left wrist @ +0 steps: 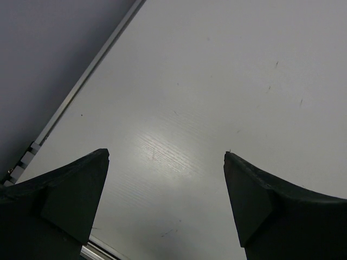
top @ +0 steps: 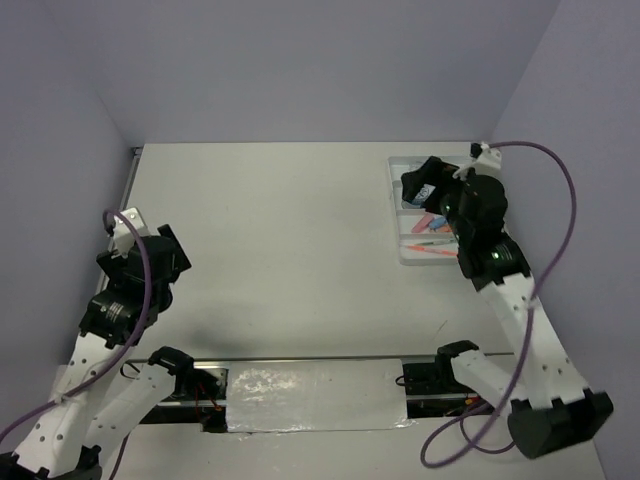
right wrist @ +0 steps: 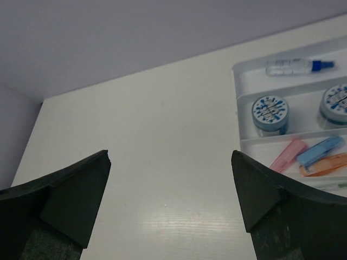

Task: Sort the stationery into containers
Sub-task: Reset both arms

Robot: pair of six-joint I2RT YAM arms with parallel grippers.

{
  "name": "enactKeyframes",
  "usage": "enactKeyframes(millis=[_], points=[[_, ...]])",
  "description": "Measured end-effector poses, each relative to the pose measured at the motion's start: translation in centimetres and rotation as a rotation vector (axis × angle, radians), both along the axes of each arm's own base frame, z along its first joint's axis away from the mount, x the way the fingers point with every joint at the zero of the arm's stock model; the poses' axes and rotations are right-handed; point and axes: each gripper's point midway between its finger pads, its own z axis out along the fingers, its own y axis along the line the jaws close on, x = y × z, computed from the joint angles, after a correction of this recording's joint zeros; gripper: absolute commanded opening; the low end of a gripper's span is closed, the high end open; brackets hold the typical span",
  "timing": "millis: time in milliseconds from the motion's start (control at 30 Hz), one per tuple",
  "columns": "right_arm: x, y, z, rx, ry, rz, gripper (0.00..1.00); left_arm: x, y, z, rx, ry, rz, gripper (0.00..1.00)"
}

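Both claws are released, operator, and neither one has anything in it. Your right claw [right wrist: 169,157] has its jaws spread wide with only bare worktop [top: 280,250] showing between them. From overhead it hangs above the end of the white tray [right wrist: 238,142] farthest from the arm bases, and it hides part of that end.

The wrist view shows the tray's contents. The clear blue-capped bottle [right wrist: 297,66] lies on its side in the tray's farthest compartment. The next compartment holds two round blue-grey jars, one [right wrist: 270,112] against the tray's left wall and the other [right wrist: 336,103] further right, cut off by the picture edge. Both jars sit upright with their patterned lids up. In the third compartment the pink piece [right wrist: 288,154] lies tilted near the tray's left wall. The blue piece [right wrist: 320,151] is just beside it, and the orange piece [right wrist: 325,164] is tucked under the blue one, close enough that they may be touching. In the compartment nearest the bases you get a sliver of a thin greenish pen [right wrist: 332,185], mostly hidden behind your right finger. Overhead there's an orange-red pen [top: 432,250] lying along that same compartment.

I see no stationery on the worktop outside the tray.

Your left claw [left wrist: 166,153] is well apart from the tray, off toward the opposite side of the worktop. Its jaws are wide too, over plain white surface, and the metal edge rail [left wrist: 81,86] runs past on its far left.
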Motion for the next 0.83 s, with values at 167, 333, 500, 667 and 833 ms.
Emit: enactKeyframes(millis=[167, 333, 500, 667, 833], points=[[-6.3, -2.1, 2.6, -0.064, -0.119, -0.019, 1.0, -0.7, 0.5, 2.2, -0.007, -0.06, 0.004, 0.99], [-11.3, -3.4, 1.8, -0.12, -0.126, -0.003, 1.0, -1.4, 0.8, 6.2, -0.02, -0.144, -0.01, 0.99], [-14.7, -2.9, 1.8, -0.136, -0.154, 0.069, 1.0, -2.9, 0.7, 7.9, -0.046, -0.2, -0.065, 0.99], [-16.1, -2.6, 1.1, -0.145, -0.157, 0.111, 1.0, -4.1, 0.8, 7.6, -0.043, -0.201, -0.091, 0.99], [-16.1, -2.3, -0.3, -0.155, -0.118, 0.131, 1.0, -4.7, 1.0, 6.8, -0.042, -0.196, -0.096, 0.99]])
